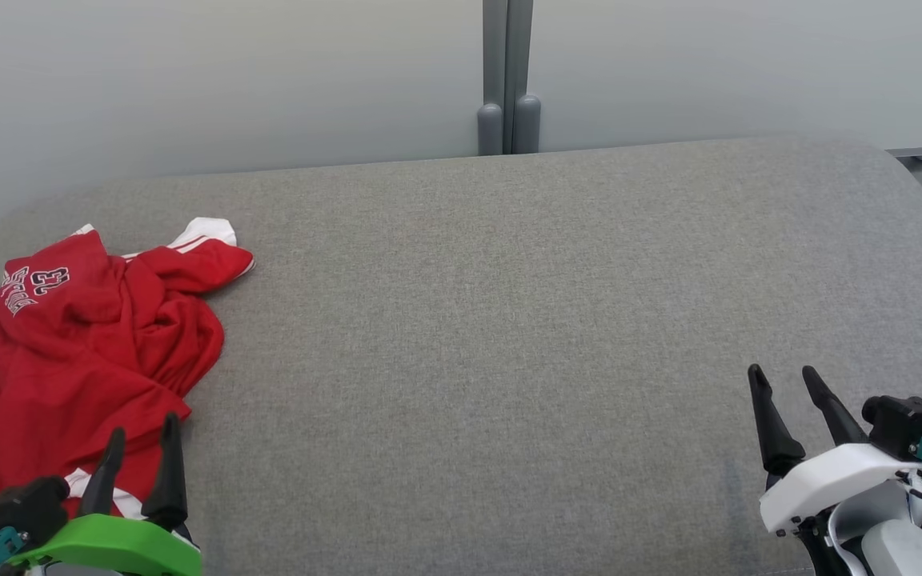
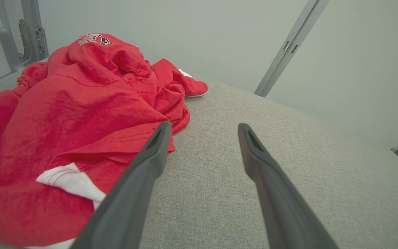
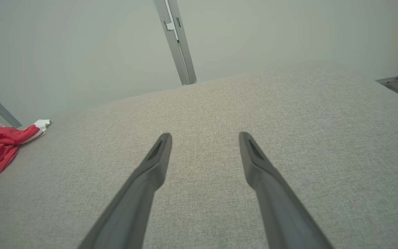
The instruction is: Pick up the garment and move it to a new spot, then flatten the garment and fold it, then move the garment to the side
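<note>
I count one crumpled red garment (image 1: 81, 352) at the gray cushion's (image 1: 509, 320) left end, my left gripper (image 1: 141, 436) just beside it, right gripper (image 1: 785, 380) well apart, both spread and empty.

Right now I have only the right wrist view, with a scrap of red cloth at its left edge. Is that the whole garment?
Observer: No. The red garment is a crumpled heap on the left end of the grey cushion, with printed lettering facing up.
Reviewer: Where is the left hand?
Observer: The left hand is open at the heap's near edge, one finger over the hem and one over bare cushion.
Reviewer: Holding anything?
Observer: No, nothing lies between its fingers.
</note>
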Controlling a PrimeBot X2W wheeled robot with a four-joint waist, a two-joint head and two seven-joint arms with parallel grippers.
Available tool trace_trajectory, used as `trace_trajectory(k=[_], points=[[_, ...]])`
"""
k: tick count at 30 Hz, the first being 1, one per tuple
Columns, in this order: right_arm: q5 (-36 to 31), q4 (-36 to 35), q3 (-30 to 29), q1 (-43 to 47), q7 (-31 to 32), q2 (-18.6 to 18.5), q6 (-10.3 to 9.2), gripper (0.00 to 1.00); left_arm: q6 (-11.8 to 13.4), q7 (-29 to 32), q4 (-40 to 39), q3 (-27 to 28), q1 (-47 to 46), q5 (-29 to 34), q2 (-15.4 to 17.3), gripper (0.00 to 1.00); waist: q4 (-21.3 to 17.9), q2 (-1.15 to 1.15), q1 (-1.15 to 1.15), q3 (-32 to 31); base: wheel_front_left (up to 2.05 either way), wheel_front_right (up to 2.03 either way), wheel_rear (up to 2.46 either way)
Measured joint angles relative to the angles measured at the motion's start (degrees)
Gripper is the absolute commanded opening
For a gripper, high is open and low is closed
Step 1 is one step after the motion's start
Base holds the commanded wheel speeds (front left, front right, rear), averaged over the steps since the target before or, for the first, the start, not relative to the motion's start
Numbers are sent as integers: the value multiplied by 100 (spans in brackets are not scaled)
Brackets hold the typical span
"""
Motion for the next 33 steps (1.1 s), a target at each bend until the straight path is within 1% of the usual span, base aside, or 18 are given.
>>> trace_trajectory(k=[6,8,23,28,30,33], points=[[-459,-15,38,63,-122,-64,-4,100,-15,-108,1,0,103,447,7,100,6,0,0,-1,0,0,0],[-606,-22,60,63,-167,-67,-44,100,-15,-130,10,1,137,609,20,100,6,0,0,1,0,0,0],[-1440,-121,48,205,-430,-142,-44,100,-75,-409,141,94,145,1389,36,100,-30,0,0,-1,0,0,0],[-1447,-136,-66,229,-437,-135,-33,100,-77,-419,180,172,146,1411,36,100,-50,0,0,3,0,0,0],[-1446,-137,-107,276,-437,-126,14,100,-77,-419,186,182,146,1411,36,100,-59,0,0,4,0,0,0],[-1443,-138,-174,298,-437,-97,36,100,-85,-419,197,196,146,1411,35,100,-73,0,0,5,0,0,0]])
